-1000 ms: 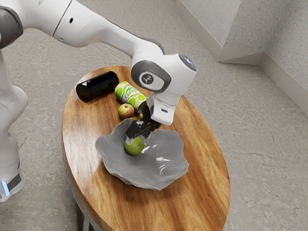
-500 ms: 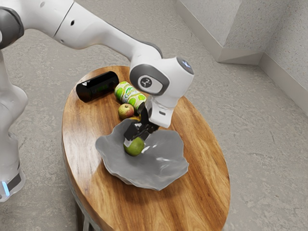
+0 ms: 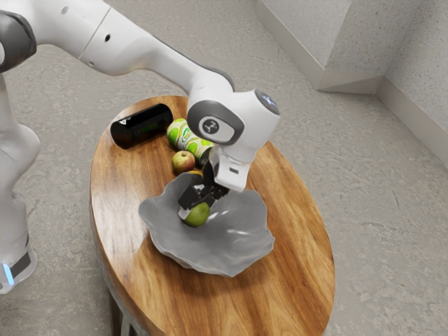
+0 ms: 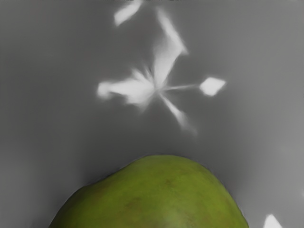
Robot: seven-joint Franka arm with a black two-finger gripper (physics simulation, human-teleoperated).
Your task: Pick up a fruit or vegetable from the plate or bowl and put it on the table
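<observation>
The wavy gray bowl [image 3: 231, 255] stands mid-surface, the green fruit [image 3: 198, 215] inside toward its rim at the exterior view's left. The jaws reach down over this fruit, parted moderately, with no grip on it evident. Beyond the bowl sit a partly hidden orange-yellow item [image 3: 197, 173], a red-yellow apple [image 3: 183, 162], a green-and-white can [image 3: 183, 136] and, near the surface's far edge, a black cylinder [image 3: 142, 127] on its side.

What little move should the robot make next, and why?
Probably ease the gripper slightly lower around the green fruit: its fingers look open near the fruit's upper part, and the fruit sits in the bowl.
</observation>
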